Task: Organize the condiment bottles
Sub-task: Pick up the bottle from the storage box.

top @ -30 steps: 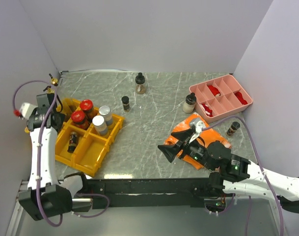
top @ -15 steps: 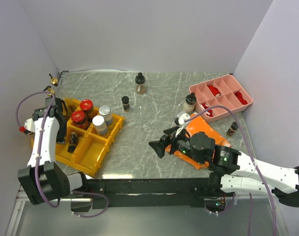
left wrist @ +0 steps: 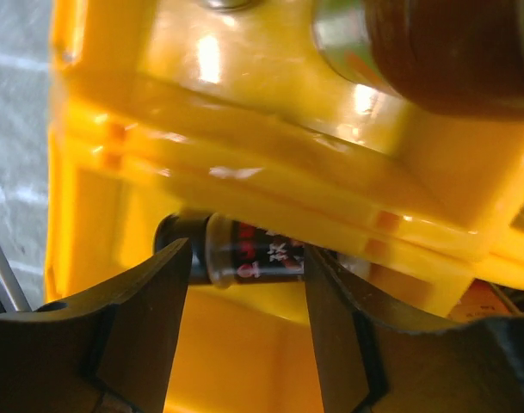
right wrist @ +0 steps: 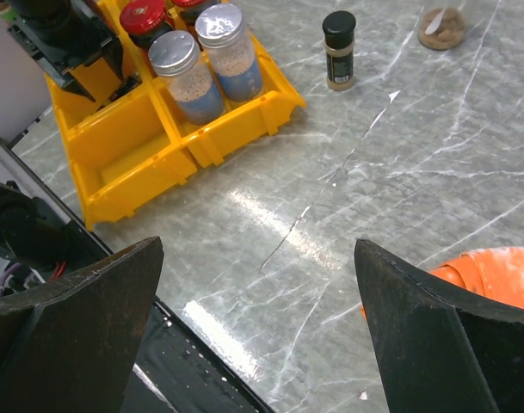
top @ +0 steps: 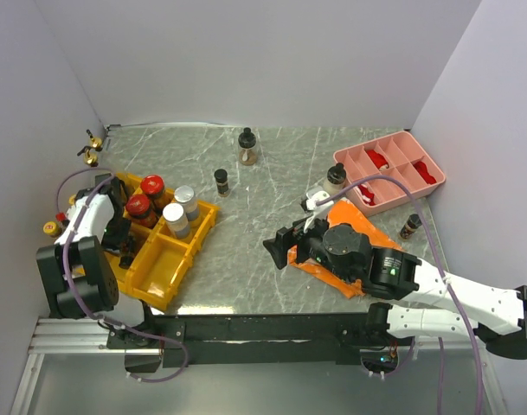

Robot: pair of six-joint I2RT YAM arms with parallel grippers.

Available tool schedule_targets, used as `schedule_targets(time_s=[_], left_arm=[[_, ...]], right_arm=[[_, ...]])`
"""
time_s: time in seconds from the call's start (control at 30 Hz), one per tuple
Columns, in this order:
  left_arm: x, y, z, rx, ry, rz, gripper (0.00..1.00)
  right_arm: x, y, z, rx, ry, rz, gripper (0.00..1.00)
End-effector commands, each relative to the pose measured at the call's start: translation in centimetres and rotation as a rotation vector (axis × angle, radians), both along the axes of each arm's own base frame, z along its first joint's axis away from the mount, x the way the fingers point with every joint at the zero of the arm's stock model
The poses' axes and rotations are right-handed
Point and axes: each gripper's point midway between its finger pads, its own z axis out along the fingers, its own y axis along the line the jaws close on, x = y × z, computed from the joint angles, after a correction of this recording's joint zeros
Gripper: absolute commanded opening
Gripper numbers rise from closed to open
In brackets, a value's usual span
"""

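Both arms have shifted in the last second. From above, my left arm has folded down from its raised pose, so my left gripper (top: 116, 232) now sits low in the near-left compartment of the yellow bins (top: 159, 290). My right gripper (top: 279, 248) has shifted only slightly, near the orange pouch (top: 367, 238), and hangs over the marble table (top: 272, 173). I read this as my left gripper reaching down to a bottle already in the bins, while a black-capped bottle (top: 221, 180), a round-bellied bottle (top: 247, 147), a pale-necked bottle (top: 334, 180) beside the pink tray (top: 388, 201) and a tiny bottle (top: 410, 226) at far right all stand loose outside the bins. Through my left wrist, the jaws stand parted about halfway on either side of a small dark bottle (left wrist: 244, 256). It lies on its side on glossy moulded plastic, black cap to the left, red printed label up. The bin wall hides part of it, so I think, but cannot swear, that nothing pinches it. Above it a smooth amber-brown jar (left wrist: 451, 52) glints. Through my right wrist, my matte black fingers (right wrist: 89, 301) are spread fully wide with nothing between them, over polished grey-veined stone. In the bins beyond, two silver-lidded jars (right wrist: 174, 53) stand upright, cylindrical and holding pale granules.
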Motion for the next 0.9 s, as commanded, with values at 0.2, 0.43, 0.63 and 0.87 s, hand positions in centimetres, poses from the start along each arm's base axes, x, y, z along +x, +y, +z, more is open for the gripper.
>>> schedule_targets(time_s=[0.2,0.43,0.63,0.87], left_arm=[[4.4,0.3,3.9,0.082,-0.184,-0.395,0.59],[2.2,0.9,3.8,0.121,-0.113,-0.416,0.60],[3.8,-1.1,7.1,0.151,-0.307,-0.639,0.64],[3.7,0.5,9.6,0.247,-0.208,-0.741,0.59]], right_arm=[[0.1,0.3,0.6,0.030,-0.063,0.030,1.00],[-0.9,0.3,2.2,0.112,-0.097,0.091,1.00],[-1.9,-0.1,3.1,0.171,-0.095,0.131,1.00],[-2.1,-1.6,4.4,0.224,-0.130,0.114,1.00]])
